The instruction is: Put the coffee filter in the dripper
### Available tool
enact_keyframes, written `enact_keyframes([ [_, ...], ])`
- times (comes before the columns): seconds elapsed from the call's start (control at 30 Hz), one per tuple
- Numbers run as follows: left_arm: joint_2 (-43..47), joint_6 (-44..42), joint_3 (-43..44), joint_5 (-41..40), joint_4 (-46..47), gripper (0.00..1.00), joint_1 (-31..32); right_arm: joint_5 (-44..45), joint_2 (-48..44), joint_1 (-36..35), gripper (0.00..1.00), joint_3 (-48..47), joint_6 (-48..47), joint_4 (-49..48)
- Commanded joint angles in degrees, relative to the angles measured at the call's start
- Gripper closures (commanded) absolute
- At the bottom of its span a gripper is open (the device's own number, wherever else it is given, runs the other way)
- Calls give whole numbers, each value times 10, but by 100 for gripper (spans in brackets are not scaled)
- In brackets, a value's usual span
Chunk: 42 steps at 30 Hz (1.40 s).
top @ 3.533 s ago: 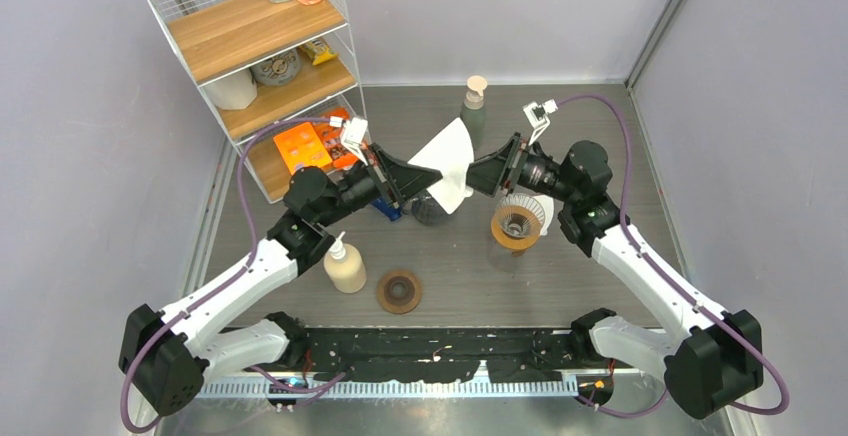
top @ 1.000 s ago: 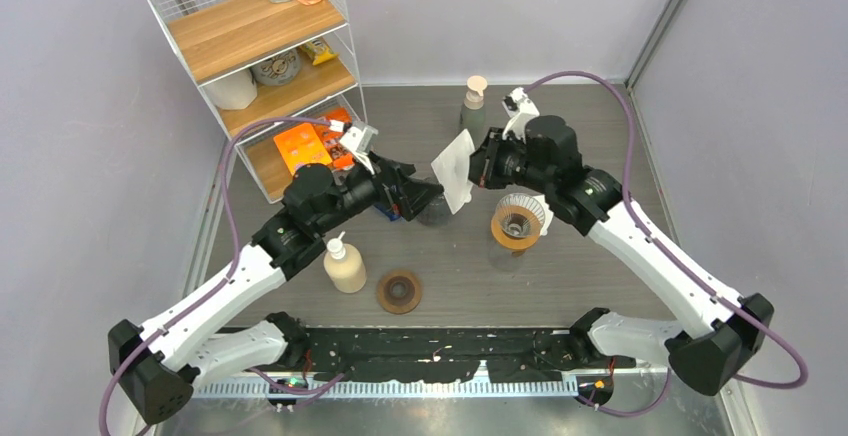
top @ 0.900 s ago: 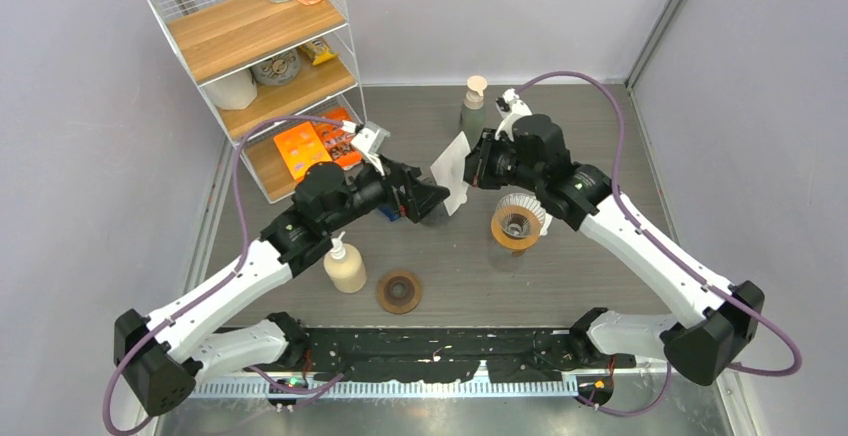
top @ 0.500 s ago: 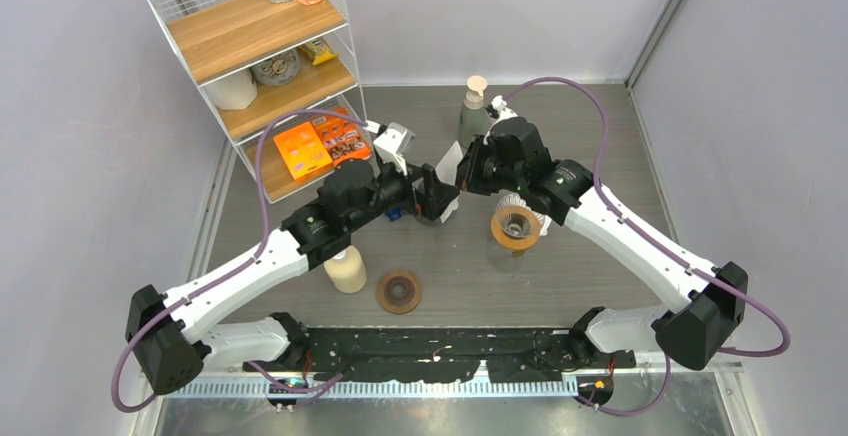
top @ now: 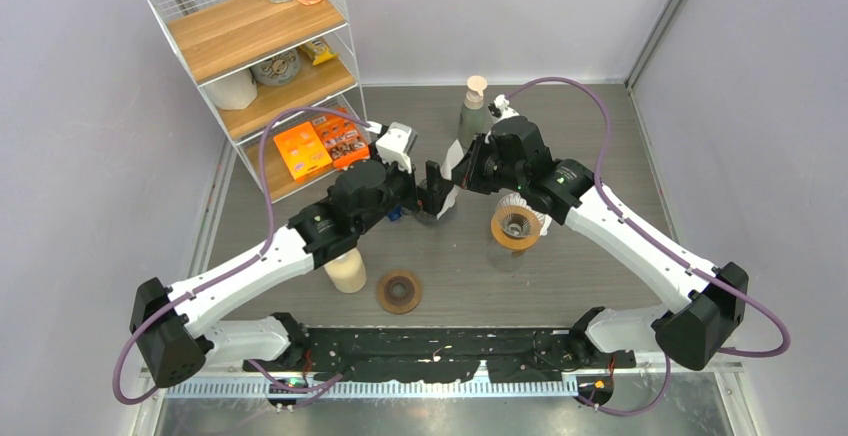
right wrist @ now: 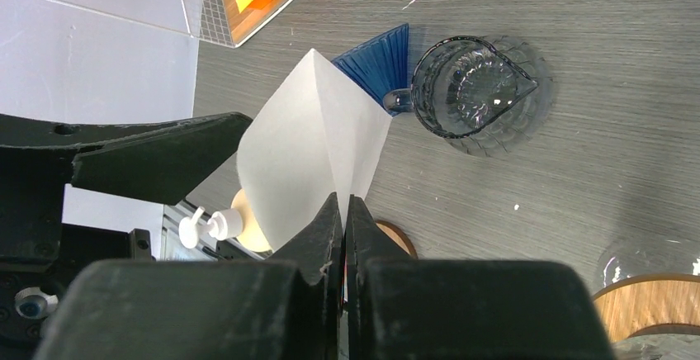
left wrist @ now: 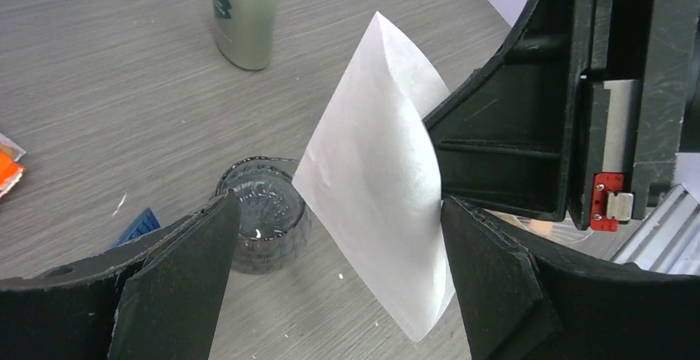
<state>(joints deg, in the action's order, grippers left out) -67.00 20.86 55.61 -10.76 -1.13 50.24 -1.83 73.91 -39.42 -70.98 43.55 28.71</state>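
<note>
Right wrist view: the right gripper pinches the coffee filter up high, probably so the spread left gripper can grab it.

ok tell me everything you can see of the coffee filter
The coffee filter is thin, unmarked white paper, a flattened cone with a centre crease. The right gripper is shut on one edge, holding it above the table near the glass cup. The open left gripper straddles it.
</note>
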Motion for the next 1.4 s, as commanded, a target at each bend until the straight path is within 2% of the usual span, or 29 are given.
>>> enact_keyframes([
  [0.0,1,-16,32,-64,2,1,12,2,-1,-4,95,-20,0,-17],
  [0.27,2,-25,39,-131,-17,1,24,8,1,-4,95,-21,-9,-8],
  [0.7,-18,-32,67,-169,-52,1,31,3,10,-8,95,-29,-23,-6],
  [1.2,-49,-34,98,-155,-87,1,31,2,3,-22,95,-32,-68,-20],
  [1.37,-53,-34,99,-142,-90,16,31,4,4,-22,95,-33,-75,-18],
])
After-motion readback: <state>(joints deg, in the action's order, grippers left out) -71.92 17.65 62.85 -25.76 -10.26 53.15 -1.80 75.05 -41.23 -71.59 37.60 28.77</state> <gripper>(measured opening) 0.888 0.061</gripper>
